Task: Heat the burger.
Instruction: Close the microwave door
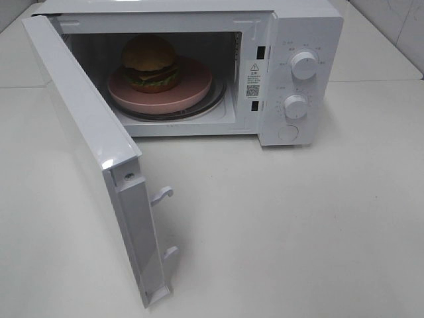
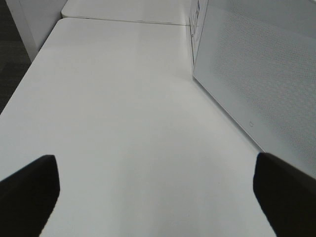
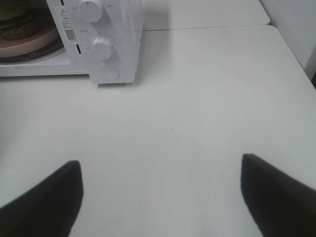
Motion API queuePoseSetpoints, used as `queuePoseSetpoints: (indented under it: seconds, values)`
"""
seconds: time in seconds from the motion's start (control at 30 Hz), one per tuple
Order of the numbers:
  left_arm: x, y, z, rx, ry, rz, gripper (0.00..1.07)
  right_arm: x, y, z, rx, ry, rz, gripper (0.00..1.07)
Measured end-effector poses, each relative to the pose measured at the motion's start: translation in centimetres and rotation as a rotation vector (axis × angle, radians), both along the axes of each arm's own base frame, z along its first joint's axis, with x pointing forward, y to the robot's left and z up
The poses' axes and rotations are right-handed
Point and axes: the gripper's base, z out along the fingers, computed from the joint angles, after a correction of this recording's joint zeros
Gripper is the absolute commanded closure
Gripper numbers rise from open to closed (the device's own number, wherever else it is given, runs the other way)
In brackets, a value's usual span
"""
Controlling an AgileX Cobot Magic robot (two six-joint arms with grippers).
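Burger (image 1: 150, 63) sits inside the microwave (image 1: 308, 26), on a pink plate (image 1: 192, 89) that lies on the glass turntable (image 1: 217, 99). On the plate it stands toward the back and toward the hinge side of the microwave, upright, with its domed bun on top. The door (image 1: 79, 119) of the microwave is swung wide open, on the side away from the control panel (image 1: 315, 86), and two white latch hooks (image 1: 162, 194) stick out from its free edge. The control panel carries an upper knob (image 1: 304, 65), a lower knob (image 1: 295, 106) and a round button (image 1: 289, 133) under them. The microwave stands on a white surface (image 1: 298, 225).

The left end effector (image 2: 154, 165) is over the surface beside the outer face of the open door and does not touch it. Its fingers (image 2: 29, 192) are wide apart, with nothing between them. The right end effector (image 3: 160, 165) is over the surface in front of the microwave, on the control panel side and well apart from it. Its fingers also stand wide apart and hold nothing.
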Motion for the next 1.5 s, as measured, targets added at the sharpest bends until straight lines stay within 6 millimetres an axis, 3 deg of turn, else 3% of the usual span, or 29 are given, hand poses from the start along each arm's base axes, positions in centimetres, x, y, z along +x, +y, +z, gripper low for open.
queuePoseSetpoints:
  seconds: [0.1,0.3,0.73,1.5]
  values:
    - [0.0,0.0,0.0,0.0,0.0,0.0,0.06,0.0,0.11,0.0,-0.004,0.0,0.016,0.08]
    - [0.0,0.0,0.0,0.0,0.0,0.0,0.06,0.0,0.11,0.0,-0.005,0.0,0.016,0.14]
    - [0.0,0.0,0.0,0.0,0.0,0.0,0.06,0.0,0.11,0.0,-0.005,0.0,0.016,0.51]
    - [0.0,0.0,0.0,0.0,0.0,0.0,0.06,-0.01,0.11,-0.01,-0.005,0.001,0.016,0.52]
